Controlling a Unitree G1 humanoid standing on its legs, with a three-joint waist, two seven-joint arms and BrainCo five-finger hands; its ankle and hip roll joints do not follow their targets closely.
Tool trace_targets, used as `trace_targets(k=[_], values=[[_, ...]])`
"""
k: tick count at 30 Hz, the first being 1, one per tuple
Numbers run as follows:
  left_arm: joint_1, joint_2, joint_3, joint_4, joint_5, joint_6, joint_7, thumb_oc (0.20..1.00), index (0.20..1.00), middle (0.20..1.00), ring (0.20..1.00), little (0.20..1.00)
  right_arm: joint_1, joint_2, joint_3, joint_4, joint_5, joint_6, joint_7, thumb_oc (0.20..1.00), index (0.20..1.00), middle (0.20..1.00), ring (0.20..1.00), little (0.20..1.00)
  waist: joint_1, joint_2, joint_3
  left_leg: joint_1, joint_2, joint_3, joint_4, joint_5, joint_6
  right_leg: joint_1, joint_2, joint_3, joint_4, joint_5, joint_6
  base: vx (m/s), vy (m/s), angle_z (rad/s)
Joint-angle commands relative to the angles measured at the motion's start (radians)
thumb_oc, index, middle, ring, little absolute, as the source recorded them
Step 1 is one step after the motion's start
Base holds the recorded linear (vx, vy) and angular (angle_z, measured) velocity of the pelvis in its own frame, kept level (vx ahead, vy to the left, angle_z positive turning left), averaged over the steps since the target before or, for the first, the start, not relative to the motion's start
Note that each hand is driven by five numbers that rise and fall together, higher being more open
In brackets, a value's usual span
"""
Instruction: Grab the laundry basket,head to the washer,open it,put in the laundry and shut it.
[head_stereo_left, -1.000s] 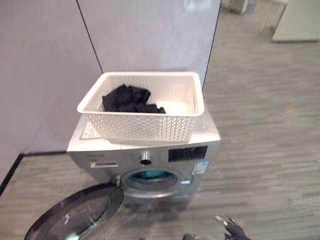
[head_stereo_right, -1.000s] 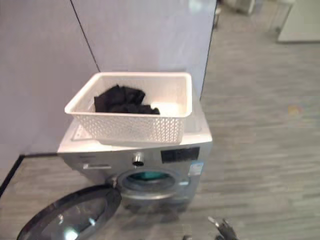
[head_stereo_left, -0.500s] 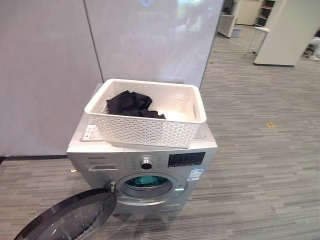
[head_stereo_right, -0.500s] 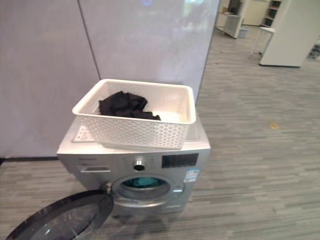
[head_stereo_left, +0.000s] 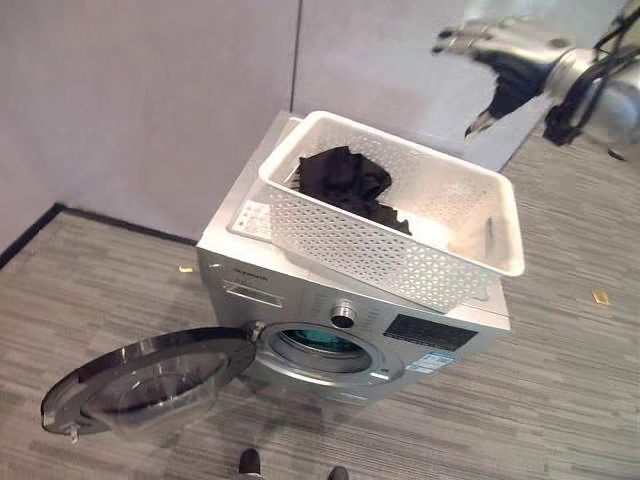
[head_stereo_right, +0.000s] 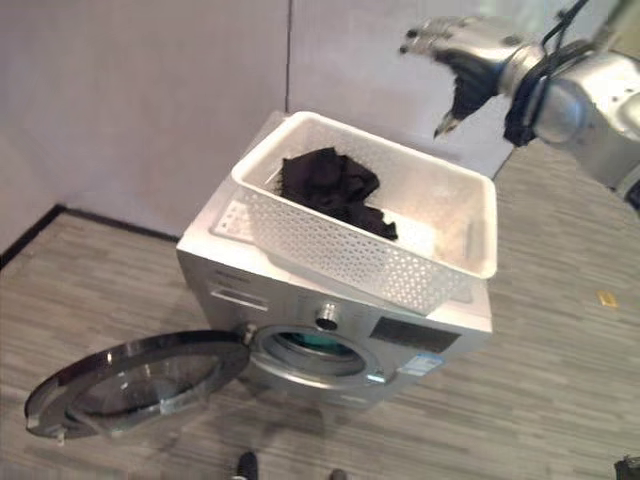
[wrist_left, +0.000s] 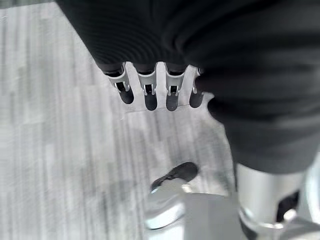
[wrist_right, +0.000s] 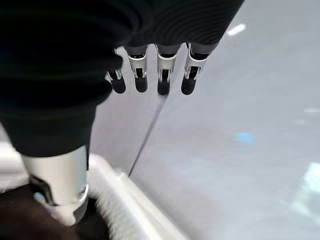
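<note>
Left eye view: the white laundry basket (head_stereo_left: 400, 235) sits on top of the washer (head_stereo_left: 300, 300), dark laundry (head_stereo_left: 345, 180) inside, with the round door (head_stereo_left: 150, 380) swung open at 8 o'clock. At 1 o'clock the right hand (head_stereo_left: 500, 55) hovers above the basket's far rim, fingers spread and holding nothing. Left hand (wrist_left: 150, 90) hangs over the floor (wrist_left: 60, 150), fingers straight.

basket (head_stereo_left: 400, 262): perforated white plastic | washer (head_stereo_left: 300, 300): silver metal | laundry (head_stereo_left: 345, 180): black cloth

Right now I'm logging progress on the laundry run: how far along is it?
Done: the white basket sits on top of the washer, and the washer door hangs open. In hand: the right hand is raised above the basket's far side, fingers open, holding nothing. Left: the dark laundry lies in the basket, so loading the drum and shutting the door remain.
</note>
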Motion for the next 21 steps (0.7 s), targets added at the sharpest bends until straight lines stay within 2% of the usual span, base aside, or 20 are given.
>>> trace_targets(k=[1, 4, 6, 11, 13, 15, 17, 21], values=[[-0.039, 0.049, 0.028, 0.028, -0.001, -0.005, 0.013, 1.0, 1.0, 1.0, 1.0, 1.0, -0.052, -0.014, 0.015, 0.088, -0.098, 0.029, 0.02, 1.0, 1.0, 1.0, 1.0, 1.0, 0.012, -0.069, 0.063, -0.05, -0.019, -0.034, -0.071, 0.085, -0.073, 0.063, -0.051, 0.009, -0.145, 0.218, 0.113, -0.05, 0.0, 0.18], [-0.049, 0.052, 0.03, 0.028, -0.009, -0.004, 0.015, 1.0, 1.0, 1.0, 1.0, 1.0, -0.047, -0.005, 0.021, 0.084, -0.127, 0.038, 0.014, 1.0, 1.0, 1.0, 1.0, 1.0, 0.016, -0.075, 0.078, -0.07, -0.021, -0.044, -0.071, 0.087, -0.074, 0.052, -0.055, -0.001, -0.148, 0.223, 0.114, -0.01, 0.012, 0.22], [-0.068, 0.058, 0.039, 0.021, -0.026, -0.003, 0.023, 1.0, 1.0, 1.0, 1.0, 1.0, 0.007, 0.025, 0.008, 0.082, -0.198, 0.05, 0.006, 1.0, 1.0, 1.0, 1.0, 1.0, 0.027, -0.076, 0.1, -0.091, -0.022, -0.049, -0.071, 0.086, -0.072, 0.037, -0.06, -0.003, -0.148, 0.229, 0.116, -0.01, 0.021, 0.06], [-0.108, 0.05, 0.039, 0.0, -0.053, -0.003, 0.043, 1.0, 1.0, 1.0, 1.0, 1.0, 0.102, 0.125, -0.025, 0.068, -0.454, 0.074, -0.039, 1.0, 1.0, 1.0, 1.0, 1.0, 0.035, -0.068, 0.127, -0.106, -0.021, -0.038, -0.071, 0.081, -0.065, 0.011, -0.061, 0.017, -0.147, 0.236, 0.115, -0.01, 0.013, -0.03], [-0.131, 0.031, 0.036, -0.02, -0.086, -0.009, 0.067, 1.0, 1.0, 1.0, 1.0, 1.0, 0.132, 0.197, -0.058, 0.089, -0.575, 0.102, -0.1, 1.0, 1.0, 1.0, 1.0, 1.0, 0.038, -0.058, 0.143, -0.116, -0.02, -0.03, -0.071, 0.08, -0.062, -0.005, -0.063, 0.026, -0.148, 0.236, 0.114, -0.05, 0.035, -0.18], [-0.135, 0.027, 0.035, -0.027, -0.098, -0.011, 0.076, 1.0, 1.0, 1.0, 1.0, 1.0, 0.144, 0.215, -0.072, 0.099, -0.604, 0.115, -0.117, 1.0, 1.0, 1.0, 1.0, 1.0, 0.039, -0.057, 0.146, -0.12, -0.021, -0.028, -0.071, 0.08, -0.06, -0.012, -0.063, 0.03, -0.149, 0.237, 0.113, -0.03, 0.019, -0.26], [-0.152, 0.001, 0.017, -0.047, -0.131, -0.022, 0.105, 1.0, 1.0, 1.0, 1.0, 1.0, 0.178, 0.279, -0.139, 0.13, -0.66, 0.154, -0.189, 1.0, 1.0, 1.0, 1.0, 1.0, 0.042, -0.047, 0.157, -0.13, -0.021, -0.023, -0.071, 0.08, -0.054, -0.03, -0.066, 0.038, -0.149, 0.244, 0.116, -0.03, 0.015, -0.1], [-0.155, -0.023, -0.01, -0.07, -0.147, -0.03, 0.131, 1.0, 1.0, 1.0, 1.0, 1.0, 0.166, 0.309, -0.181, 0.147, -0.711, 0.198, -0.264, 1.0, 1.0, 1.0, 1.0, 1.0, 0.05, -0.034, 0.165, -0.143, -0.025, -0.021, -0.071, 0.083, -0.049, -0.046, -0.07, 0.043, -0.149, 0.252, 0.117, -0.01, 0.008, -0.02]])
